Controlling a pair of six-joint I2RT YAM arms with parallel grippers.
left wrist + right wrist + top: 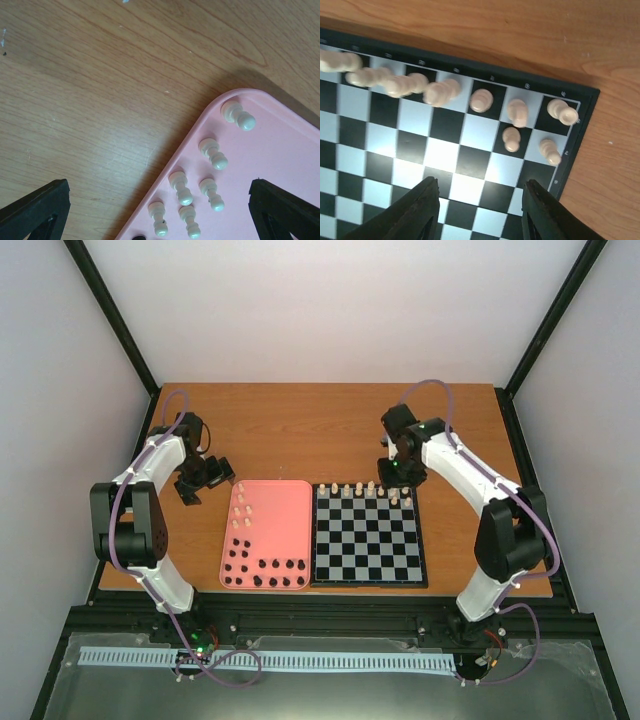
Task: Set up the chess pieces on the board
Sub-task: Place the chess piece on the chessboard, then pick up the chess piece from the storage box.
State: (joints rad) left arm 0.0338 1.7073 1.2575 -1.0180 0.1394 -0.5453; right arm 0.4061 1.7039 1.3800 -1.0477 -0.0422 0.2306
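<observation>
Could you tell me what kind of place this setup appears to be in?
Most likely a robotics lab test cell: a wooden table boxed in by plain white panels on black framing, with a left arm and a right arm bolted at its near edge, a chessboard between them.

We see the chessboard (367,550) flat on the worktop (300,430), with cream pieces (482,100) upright along its far rank and two cream pawns (511,139) in the next rank by the right corner. Six loose cream pawns (212,152) and the black pieces (265,572) stand on the pink tray (290,515) touching its left edge.
</observation>
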